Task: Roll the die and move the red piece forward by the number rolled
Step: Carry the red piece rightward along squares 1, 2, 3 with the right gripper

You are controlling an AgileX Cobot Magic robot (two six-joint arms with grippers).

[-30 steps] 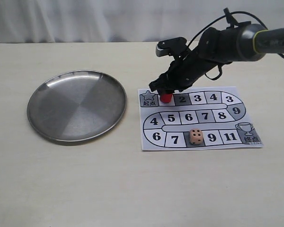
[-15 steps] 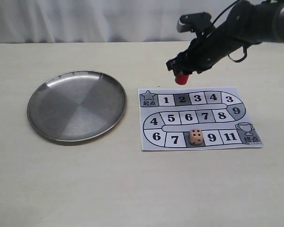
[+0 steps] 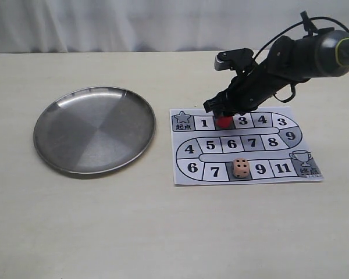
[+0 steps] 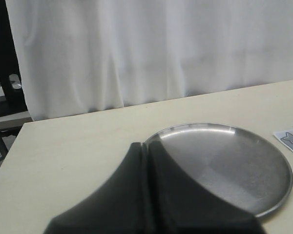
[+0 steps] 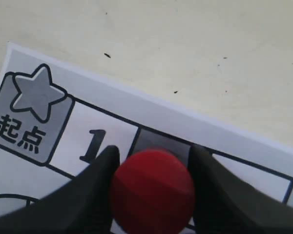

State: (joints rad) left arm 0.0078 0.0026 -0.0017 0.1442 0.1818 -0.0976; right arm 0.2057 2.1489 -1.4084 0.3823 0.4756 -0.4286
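- The red piece [image 5: 152, 192], a smooth matte cylinder, is pinched between the right gripper's [image 3: 223, 116] dark jaws over grey square 2 in the board's [image 3: 250, 156] far row. Whether it touches the paper I cannot tell.
- Likely step: counting the piece along. Next it should go down on square 2, finish the die's count, land upright, then be released.
- The die [image 3: 240, 168], pale wood with rounded corners, sits in the near row between 7 and 9.
- A round, shiny steel plate [image 3: 95, 129] lies left of the board.
- The left gripper [image 4: 145, 151] is closed and empty.
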